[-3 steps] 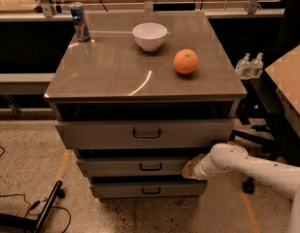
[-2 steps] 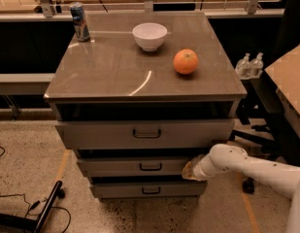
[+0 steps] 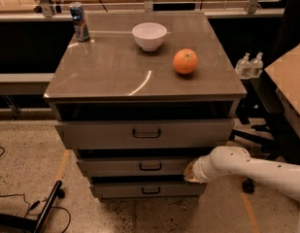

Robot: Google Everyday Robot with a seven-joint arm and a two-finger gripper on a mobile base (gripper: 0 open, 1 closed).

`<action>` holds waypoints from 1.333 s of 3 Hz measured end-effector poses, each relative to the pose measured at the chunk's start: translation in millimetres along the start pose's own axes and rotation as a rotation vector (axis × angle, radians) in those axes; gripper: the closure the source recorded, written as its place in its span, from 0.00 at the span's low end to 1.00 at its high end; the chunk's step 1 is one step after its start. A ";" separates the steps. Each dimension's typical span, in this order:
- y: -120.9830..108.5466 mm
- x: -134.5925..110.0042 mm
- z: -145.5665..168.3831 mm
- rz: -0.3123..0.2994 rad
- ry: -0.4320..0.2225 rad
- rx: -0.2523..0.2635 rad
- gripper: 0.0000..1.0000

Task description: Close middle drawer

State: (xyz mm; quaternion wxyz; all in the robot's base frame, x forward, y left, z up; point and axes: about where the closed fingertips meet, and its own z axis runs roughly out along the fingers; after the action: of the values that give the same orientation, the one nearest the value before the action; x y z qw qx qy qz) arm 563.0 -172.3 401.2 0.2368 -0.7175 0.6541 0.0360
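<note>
The middle drawer (image 3: 135, 166) is a low grey front panel with a small dark loop handle at its centre, second of three in the cabinet. It stands out a little, with a dark gap above it. My white arm comes in from the right, and the gripper (image 3: 190, 172) is at the right end of the middle drawer's front. The taller top drawer (image 3: 144, 132) juts out further above it. The bottom drawer (image 3: 149, 190) sits just below.
On the cabinet top (image 3: 106, 67) stand a white bowl (image 3: 149, 35), an orange (image 3: 185, 61) and a blue can (image 3: 80, 21). Two bottles (image 3: 250, 64) stand on a surface to the right. A dark stand leg (image 3: 42, 212) and cables lie on the floor at left.
</note>
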 end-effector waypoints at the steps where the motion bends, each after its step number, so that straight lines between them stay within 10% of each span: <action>1: 16.7 -8.3 -31.9 -0.004 0.019 0.022 0.79; 2: 30.1 -14.6 -61.2 -0.007 0.052 0.018 0.99; 4: 33.5 -21.3 -125.0 -0.008 0.179 -0.004 1.00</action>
State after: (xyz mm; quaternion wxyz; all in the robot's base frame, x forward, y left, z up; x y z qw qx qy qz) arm 495.7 -202.2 509.7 0.1761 -0.7210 0.6696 -0.0278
